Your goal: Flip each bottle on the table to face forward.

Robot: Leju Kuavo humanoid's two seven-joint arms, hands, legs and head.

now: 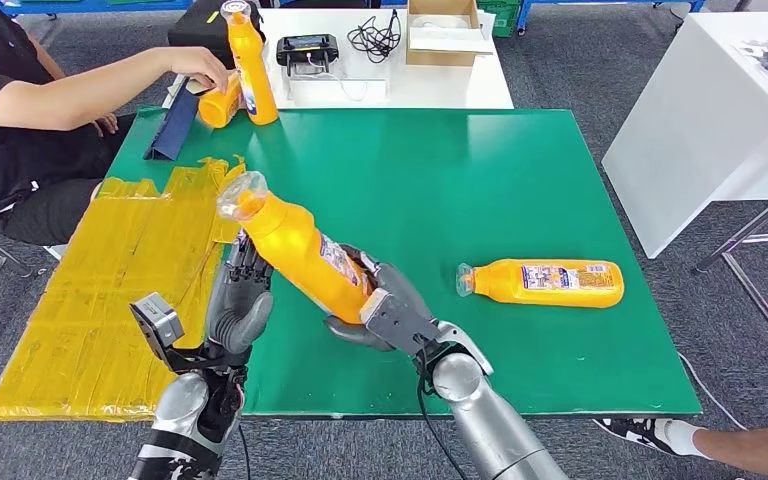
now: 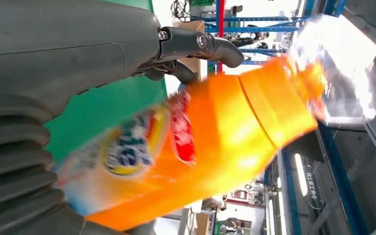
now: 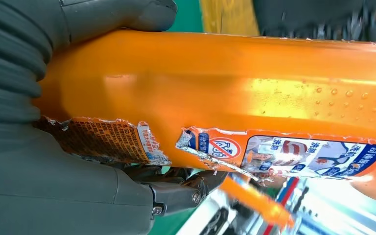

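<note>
My right hand [image 1: 385,312] grips the base of an orange bottle [image 1: 300,250], held tilted above the green table [image 1: 480,170] with its clear cap pointing up and to the left. In the right wrist view the thumb and fingers [image 3: 117,17] wrap the bottle [image 3: 235,83], whose label is torn. My left hand [image 1: 241,300] stands beside the bottle's upper body with fingers raised and apart, holding nothing; the bottle [image 2: 215,142] lies close along that hand [image 2: 78,58]. A second orange bottle [image 1: 550,283] lies on its side at the right, cap to the left. A third bottle [image 1: 250,65] stands upright at the far left.
A person seated at the far left has a hand [image 1: 200,65] on another orange bottle [image 1: 220,102] lying by the upright one. A yellow sheet [image 1: 110,290] covers the table's left side. A white table [image 1: 390,70] with a cardboard box [image 1: 445,30] stands behind, another white table [image 1: 710,110] at right.
</note>
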